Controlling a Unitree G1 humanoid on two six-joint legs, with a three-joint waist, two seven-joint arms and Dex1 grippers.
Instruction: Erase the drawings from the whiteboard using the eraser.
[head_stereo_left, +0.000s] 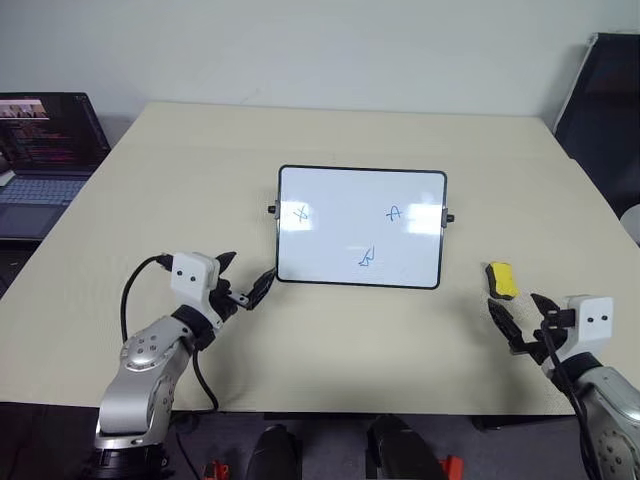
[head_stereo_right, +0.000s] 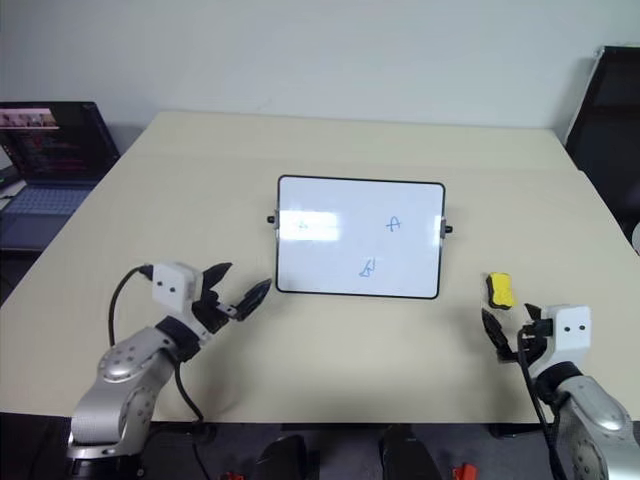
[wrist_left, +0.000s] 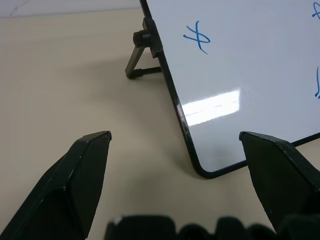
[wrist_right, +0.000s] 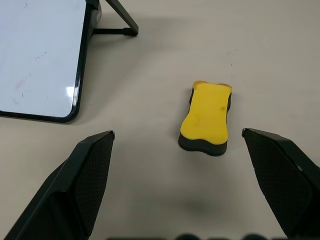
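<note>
While your whiteboard (head_stereo_left: 361, 227) stands propped on the beige table (head_stereo_left: 200, 180), three blue drawings (head_stereo_left: 394, 213) mark its glossy face. You have the yellow eraser (head_stereo_left: 502, 279), dark underneath, lying flat just right of the whiteboard. Your right gripper (head_stereo_left: 520, 321) waits spread wide and empty near the eraser; your left gripper (head_stereo_left: 243, 279) gapes open at the whiteboard's lower left corner. From the left wrist you see a black stand leg (wrist_left: 136, 64) behind the frame

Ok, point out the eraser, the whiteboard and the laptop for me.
eraser (wrist_right: 205, 116), right wrist view, on its yellow top face.
whiteboard (head_stereo_left: 340, 215), left eye view, on the bare white surface between the drawings.
laptop (head_stereo_left: 45, 130), left eye view, on its lit screen.
</note>
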